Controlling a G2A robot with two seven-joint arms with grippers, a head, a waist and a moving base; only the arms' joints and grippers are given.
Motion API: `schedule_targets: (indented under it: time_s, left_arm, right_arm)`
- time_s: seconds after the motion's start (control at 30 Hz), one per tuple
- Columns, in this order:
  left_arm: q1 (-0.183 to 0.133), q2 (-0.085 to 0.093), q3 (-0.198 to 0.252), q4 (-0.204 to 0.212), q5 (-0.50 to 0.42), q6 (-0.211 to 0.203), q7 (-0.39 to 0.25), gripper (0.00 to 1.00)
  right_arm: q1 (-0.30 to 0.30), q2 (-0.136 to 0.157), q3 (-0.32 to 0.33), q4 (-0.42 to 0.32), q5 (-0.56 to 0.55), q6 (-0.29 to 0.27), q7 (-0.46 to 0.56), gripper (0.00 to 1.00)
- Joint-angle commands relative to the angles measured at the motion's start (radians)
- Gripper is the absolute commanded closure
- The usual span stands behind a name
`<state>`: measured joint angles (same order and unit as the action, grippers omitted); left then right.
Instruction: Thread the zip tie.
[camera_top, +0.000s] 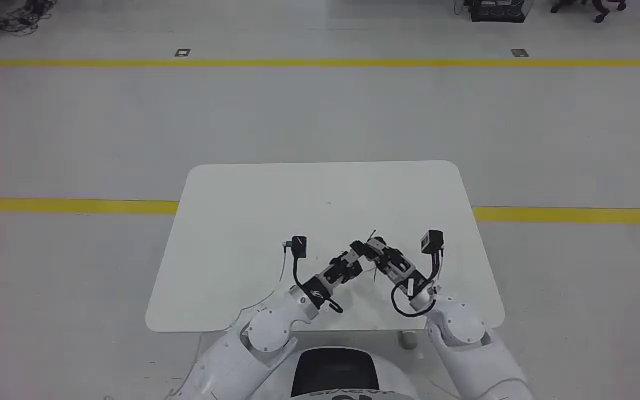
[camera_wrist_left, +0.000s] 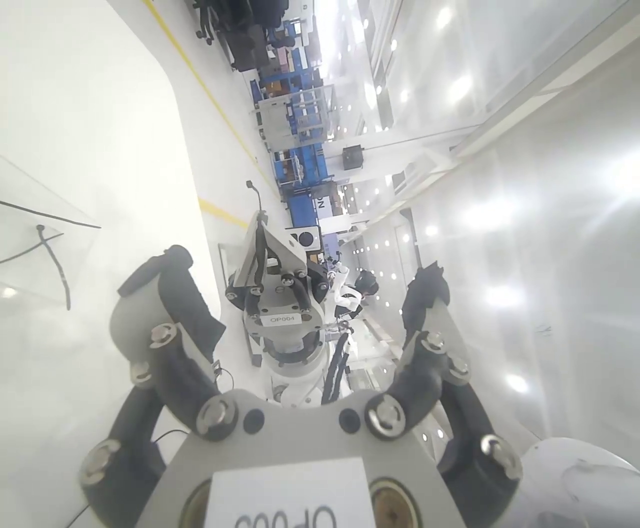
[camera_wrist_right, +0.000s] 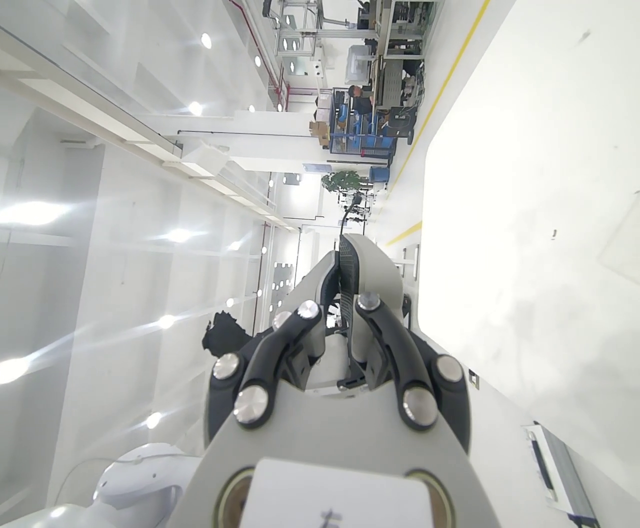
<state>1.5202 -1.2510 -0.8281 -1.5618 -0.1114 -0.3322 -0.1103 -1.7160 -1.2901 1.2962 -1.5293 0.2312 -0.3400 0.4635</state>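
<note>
A thin black zip tie (camera_wrist_right: 346, 215) sticks out past the tips of my right gripper (camera_wrist_right: 345, 247), which is shut on it. In the top view the two grippers meet nose to nose above the near middle of the white table (camera_top: 250, 200); the right gripper (camera_top: 380, 250) holds the zip tie (camera_top: 372, 237) pointing up and away. My left gripper (camera_wrist_left: 300, 265) is open, its black-padded fingers (camera_wrist_left: 167, 290) spread wide. It faces the right gripper (camera_wrist_left: 270, 280), whose zip tie (camera_wrist_left: 258, 197) stands clear beyond the left fingertips.
A clear plastic sheet or bag (camera_wrist_left: 45, 250) with thin black strands lies on the table beneath the two grippers. The table's far half is bare white surface. Yellow floor lines (camera_top: 80, 206) run past the table. A grey box (camera_wrist_right: 560, 465) sits by the table's near edge.
</note>
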Motion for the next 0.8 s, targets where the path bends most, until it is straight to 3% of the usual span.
schedule_targets:
  time_s: [0.0,0.17,0.33,0.77]
  left_arm:
    - [0.0,0.0,0.0,0.0,-0.002,-0.002,-0.001,0.07]
    - [0.001,0.001,-0.002,0.002,-0.003,-0.007,-0.005,0.33]
    - [0.005,0.003,-0.007,0.002,-0.004,-0.005,-0.001,0.52]
    - [0.001,0.003,-0.004,0.014,0.002,0.013,0.003,0.71]
  right_arm:
    - [0.001,0.0,-0.004,0.002,-0.005,0.0,-0.006,1.0]
    - [0.004,0.001,-0.009,0.014,-0.011,0.0,-0.016,1.0]
    - [0.01,0.002,-0.015,0.02,-0.036,0.019,-0.035,1.0]
    - [0.009,0.006,-0.021,0.007,-0.029,0.0,-0.028,1.0]
